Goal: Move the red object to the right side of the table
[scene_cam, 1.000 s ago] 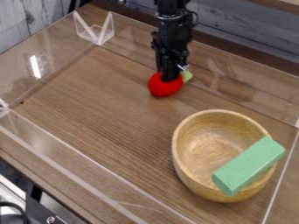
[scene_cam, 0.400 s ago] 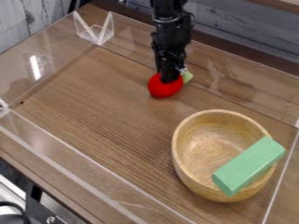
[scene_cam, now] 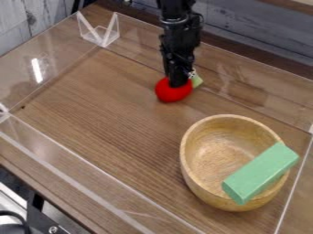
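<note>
My end effector (scene_cam: 178, 80) is pinched down on the top of the red object (scene_cam: 174, 89), mid-back of the counter (scene_cam: 98, 110). Looks like a light, smooth toy fruit, probably slippery, so gripping across its rounded middle seems safest.

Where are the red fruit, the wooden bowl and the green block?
red fruit (scene_cam: 174, 89), camera view, on its rounded red side below the pincer.
wooden bowl (scene_cam: 210, 151), camera view, on its bare inside.
green block (scene_cam: 261, 173), camera view, on its flat top face.
</note>
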`<state>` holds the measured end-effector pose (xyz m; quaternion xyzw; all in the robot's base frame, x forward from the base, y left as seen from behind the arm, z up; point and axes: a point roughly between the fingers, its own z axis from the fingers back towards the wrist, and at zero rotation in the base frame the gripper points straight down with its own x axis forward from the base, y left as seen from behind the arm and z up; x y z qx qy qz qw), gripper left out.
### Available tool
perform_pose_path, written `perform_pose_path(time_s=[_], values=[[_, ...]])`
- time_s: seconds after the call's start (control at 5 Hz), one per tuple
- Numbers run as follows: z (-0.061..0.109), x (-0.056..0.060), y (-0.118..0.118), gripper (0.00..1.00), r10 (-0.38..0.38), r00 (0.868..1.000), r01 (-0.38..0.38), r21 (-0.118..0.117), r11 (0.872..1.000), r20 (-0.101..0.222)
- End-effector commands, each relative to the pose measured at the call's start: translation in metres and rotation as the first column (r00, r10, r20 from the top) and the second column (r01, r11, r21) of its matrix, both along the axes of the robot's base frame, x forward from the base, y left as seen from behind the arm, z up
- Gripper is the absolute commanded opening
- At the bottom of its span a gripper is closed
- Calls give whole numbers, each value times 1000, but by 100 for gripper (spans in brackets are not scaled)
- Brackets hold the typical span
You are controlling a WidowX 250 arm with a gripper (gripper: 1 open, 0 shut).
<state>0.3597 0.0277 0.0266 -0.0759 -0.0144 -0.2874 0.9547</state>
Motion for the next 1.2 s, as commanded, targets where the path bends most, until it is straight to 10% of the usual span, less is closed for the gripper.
perform_pose_path(time_s=[0.0,0.4,1.0], values=[[-12,0,-11,0,-47,999,46,-17,999,-13],[-16,3,-33,0,102,995,-103,-36,994,-21],[-24,-5,-35,0,108,992,-111,-48,993,-60]])
